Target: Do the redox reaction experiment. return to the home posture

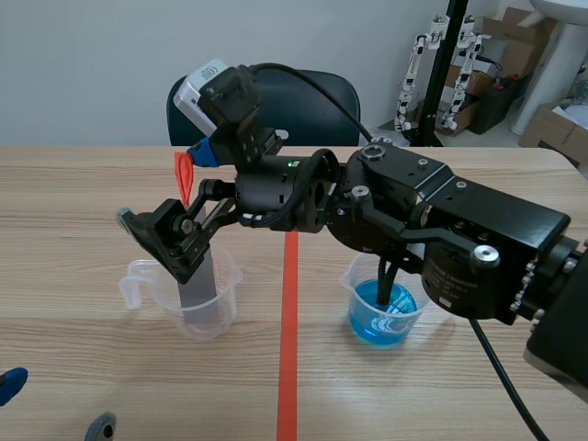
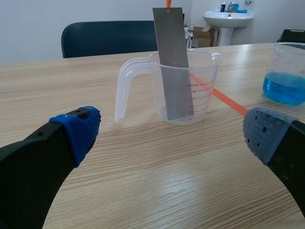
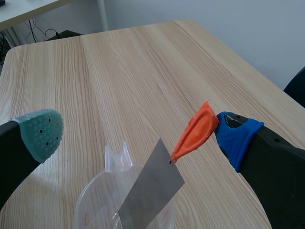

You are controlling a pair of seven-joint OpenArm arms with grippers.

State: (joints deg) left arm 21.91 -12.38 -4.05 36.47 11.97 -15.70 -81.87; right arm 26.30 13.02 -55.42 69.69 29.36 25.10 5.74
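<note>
Scene, left to right. The left gripper [image 1: 55, 406] sits low at the near left part of the table [image 1: 83, 193], and only its two pad tips show in the scene view. In its own wrist view, a stretch of bare wood separates it from the measuring cup [image 2: 167, 86] ahead. The far edge of the table runs behind the cup, with a dark chair [image 2: 109, 38] beyond it. The right wrist view shows a rounded table corner, with open wood between it and the cup.

Containers. The clear measuring cup stands left of the orange tape line [image 1: 288, 349], its handle turned away from the line. It holds a grey metal strip [image 2: 171, 62] that stands tilted, its lower end on the cup's floor and its upper end above the rim. An orange tab [image 3: 195, 131] is fixed to the upper end. Right of the line stands a beaker [image 1: 381, 312], about a third full of blue liquid [image 2: 285, 88].

Grippers. The left gripper's fingers are spread wide over the wood. The right arm reaches past the middle, so the right gripper [image 3: 138, 133] is above the cup. Its fingers are also spread wide. The orange tab touches its blue pad [image 3: 236, 136], and its green pad [image 3: 40, 131] is well apart from the strip.
</note>
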